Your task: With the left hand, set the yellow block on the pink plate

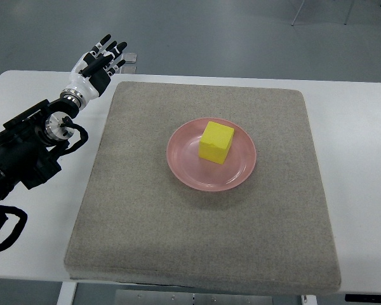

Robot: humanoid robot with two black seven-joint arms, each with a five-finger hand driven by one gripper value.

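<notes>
The left hand point(100, 63) hovers over the far left corner of the white surface point(355, 127), its black-and-white fingers point(105, 43) spread loose and holding nothing, pointing away from the robot toward the far edge. The dark arm point(32, 149) behind it runs back to the picture's left edge, with a loop of cable hanging near the bottom corner. Well apart from those fingers, off to their right and nearer the robot, the yellow block point(216, 142) sits on the pink plate point(184, 162), resting flat slightly toward the plate's far side. The plate itself lies around the middle of a grey felt mat point(146, 241) that covers most of the surface; the mat's far left corner lies just beside the hand.
</notes>
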